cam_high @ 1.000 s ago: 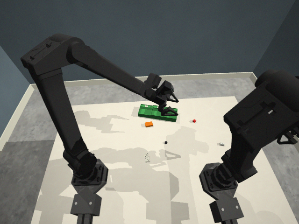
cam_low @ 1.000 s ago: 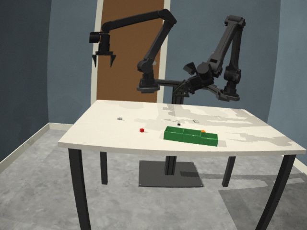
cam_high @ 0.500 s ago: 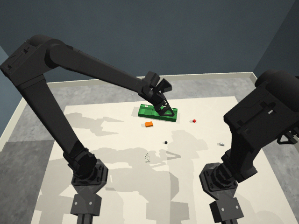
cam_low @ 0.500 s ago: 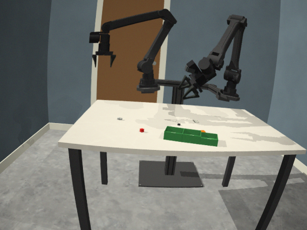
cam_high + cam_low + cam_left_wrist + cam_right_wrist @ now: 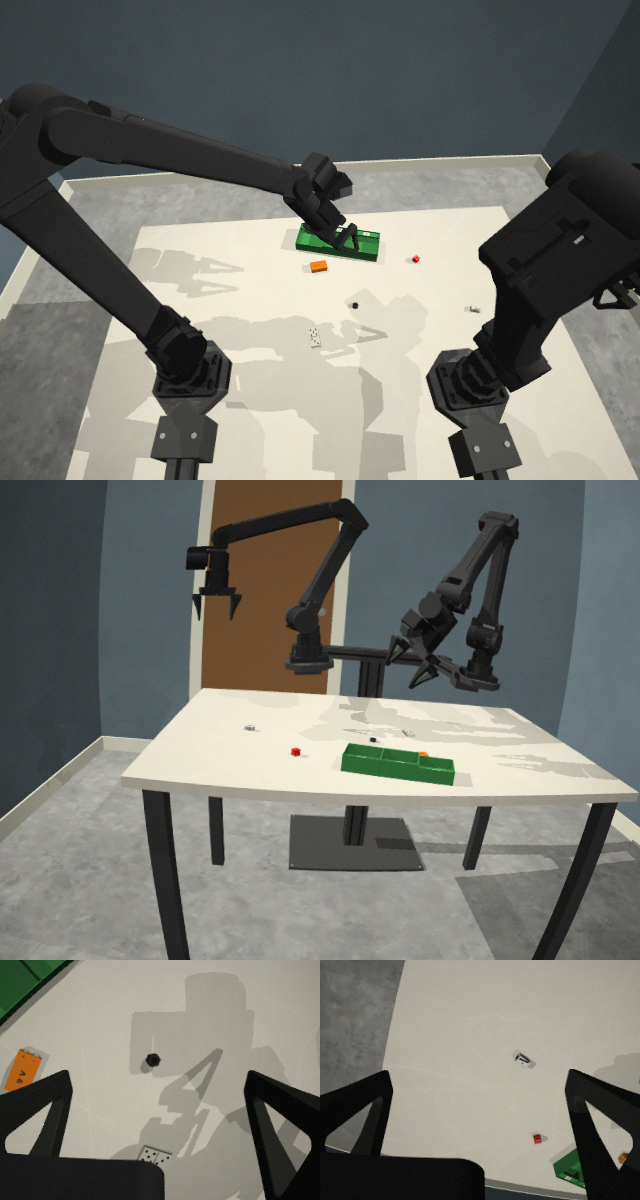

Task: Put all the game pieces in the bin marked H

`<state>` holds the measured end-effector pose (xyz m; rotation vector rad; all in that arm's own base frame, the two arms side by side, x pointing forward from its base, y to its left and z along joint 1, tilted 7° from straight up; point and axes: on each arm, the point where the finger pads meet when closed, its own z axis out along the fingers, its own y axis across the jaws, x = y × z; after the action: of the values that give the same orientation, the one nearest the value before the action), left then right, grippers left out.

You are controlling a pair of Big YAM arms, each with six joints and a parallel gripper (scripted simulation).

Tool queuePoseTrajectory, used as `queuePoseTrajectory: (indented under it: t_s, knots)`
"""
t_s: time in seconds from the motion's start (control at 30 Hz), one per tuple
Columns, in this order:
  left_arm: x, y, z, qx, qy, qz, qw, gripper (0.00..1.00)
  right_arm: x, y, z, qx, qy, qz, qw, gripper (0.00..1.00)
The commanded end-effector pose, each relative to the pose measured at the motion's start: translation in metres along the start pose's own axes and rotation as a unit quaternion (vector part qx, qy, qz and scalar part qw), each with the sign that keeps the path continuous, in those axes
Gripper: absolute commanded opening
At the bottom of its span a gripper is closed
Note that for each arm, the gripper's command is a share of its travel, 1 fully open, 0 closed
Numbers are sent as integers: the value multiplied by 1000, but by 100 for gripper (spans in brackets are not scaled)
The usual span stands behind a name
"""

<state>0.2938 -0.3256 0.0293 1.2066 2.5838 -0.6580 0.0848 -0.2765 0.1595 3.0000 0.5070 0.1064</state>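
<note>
A green bin (image 5: 335,250) with three compartments lies at the far middle of the table; its letter marks are too small to read. A red die (image 5: 416,258) lies to its right. A white domino (image 5: 314,337) and a small black piece (image 5: 355,305) lie nearer the arm bases. My left gripper (image 5: 347,238) is open and empty, hanging high in the air; in the left wrist view the black piece (image 5: 154,1060) and the domino (image 5: 154,1155) lie between its fingers. My right gripper (image 5: 215,615) is open and empty, high above the table's side.
An orange block (image 5: 318,266) lies just in front of the bin. A small white block with a black mark lies near the right arm's side, also in the right wrist view (image 5: 524,1059). The arm bases stand at the near edge.
</note>
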Motion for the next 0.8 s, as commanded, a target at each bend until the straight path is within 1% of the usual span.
queuePoseTrajectory:
  t_s: [0.0,0.03,0.07,0.13,0.17,0.23,0.27,0.3,0.33,0.4,0.43,0.47,0.5,0.53,0.67,0.7,0.73,0.77]
  knots:
    - [6,-7,-11,-16,14,-73,997,100,-2,-5,-5,-1,0,9,1000,100]
    - [14,-6,-14,-26,20,-85,996,100,-2,-5,-5,-1,0,9,1000,100]
    - [14,-6,-14,-31,25,-100,994,100,-2,-5,-5,-1,0,9,1000,100]
    - [27,-2,-22,-52,35,-127,990,100,-2,-5,-5,-1,0,9,1000,100]
    - [27,-2,-22,-58,39,-141,987,100,-2,-5,-5,-1,0,9,1000,100]
    - [40,2,-31,-80,48,-168,981,100,-2,-5,-5,-1,0,9,1000,100]
    - [24,2,-36,-87,39,-183,978,100,-2,-5,-5,-1,0,9,1000,100]
    - [47,4,-36,-98,55,-195,974,100,-2,-5,-5,-1,0,9,1000,100]
    - [54,6,-40,-110,59,-208,970,100,-2,-5,-5,-1,0,9,1000,100]
    - [54,6,-40,-110,59,-208,970,100,-2,-5,-5,-1,0,9,1000,100]
    - [52,7,-48,-128,58,-241,960,100,-2,-5,-5,-1,0,9,1000,100]
    - [67,9,-50,-140,67,-251,956,100,-2,-5,-5,-1,0,9,1000,100]
    - [55,9,-54,-147,60,-266,951,100,-2,-5,-5,-1,0,9,1000,100]
    - [74,11,-56,-160,72,-276,945,100,-2,-5,-5,-1,0,9,1000,100]
    - [94,16,-72,-204,78,-323,921,100,-2,-5,-5,-1,0,9,1000,100]
    - [85,16,-76,-210,72,-337,915,100,-2,-5,-5,-1,0,9,1000,100]
    - [70,16,-80,-210,58,-344,913,100,-2,-5,-5,-1,0,9,1000,100]
    - [96,18,-80,-228,75,-360,902,100,-2,-5,-5,-1,0,9,1000,100]
